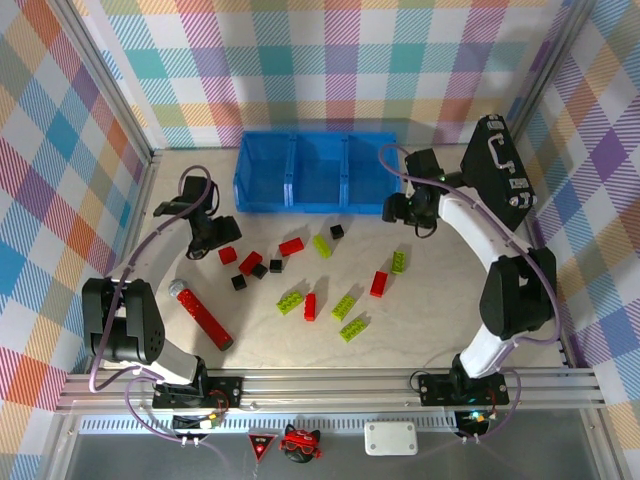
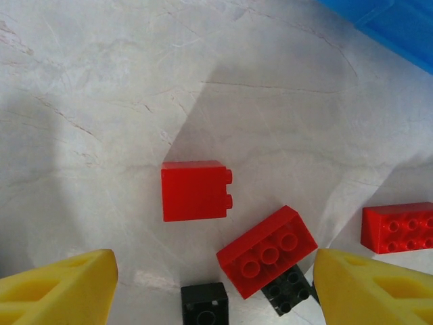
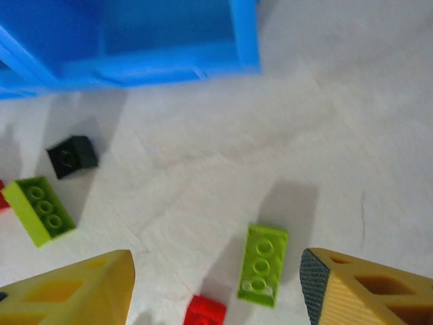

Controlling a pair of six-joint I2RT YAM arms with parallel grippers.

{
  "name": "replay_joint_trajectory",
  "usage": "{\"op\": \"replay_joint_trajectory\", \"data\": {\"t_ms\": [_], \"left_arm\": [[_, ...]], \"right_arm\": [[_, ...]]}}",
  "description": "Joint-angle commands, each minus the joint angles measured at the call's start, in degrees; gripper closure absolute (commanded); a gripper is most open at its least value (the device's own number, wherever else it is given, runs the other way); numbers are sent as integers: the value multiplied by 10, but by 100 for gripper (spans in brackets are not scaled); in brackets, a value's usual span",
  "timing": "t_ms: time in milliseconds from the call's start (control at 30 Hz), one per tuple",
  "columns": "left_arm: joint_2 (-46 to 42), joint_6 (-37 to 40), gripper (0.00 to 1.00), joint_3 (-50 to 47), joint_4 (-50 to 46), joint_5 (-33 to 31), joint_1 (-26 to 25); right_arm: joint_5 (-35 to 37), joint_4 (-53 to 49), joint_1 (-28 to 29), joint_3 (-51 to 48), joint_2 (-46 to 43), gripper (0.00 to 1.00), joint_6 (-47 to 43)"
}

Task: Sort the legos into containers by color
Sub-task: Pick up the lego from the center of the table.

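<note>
In the top view, the containers stand against the far edge of the counter, about midway along it, the three bins in a row parallel to that edge. The legos lie scattered over the middle of the counter, with a bare strip between them and the containers' front wall and another along the near edge. The left gripper is over the left end of the scatter. The right gripper is just off the containers' front right corner. A long red bar lies slantwise toward the near left corner, and a black briefcase leans in the far right corner. In the left wrist view that gripper's yellow fingers stand wide apart with nothing clamped. Ahead of the gap a red brick on its side has bare counter all around it. Nearer, an upside-down red brick touches a black brick, and a corner of the containers shows at the upper right. In the right wrist view the fingers are likewise apart and empty. A lime brick lies just inside the right finger, with a small red piece beside it. The containers' corner is ahead on the left, and open counter runs away to the right.
</note>
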Motion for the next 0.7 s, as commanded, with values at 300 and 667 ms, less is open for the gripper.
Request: {"op": "replay_joint_trajectory", "data": {"t_ms": [300,667], "left_arm": [[-12,-33,24,-14,33,32,-3],[-8,-36,24,-10,34,44,-3]], "right_arm": [[66,2,40,-106,18,37,109],[53,43,42,-137,66,43,133]]}}
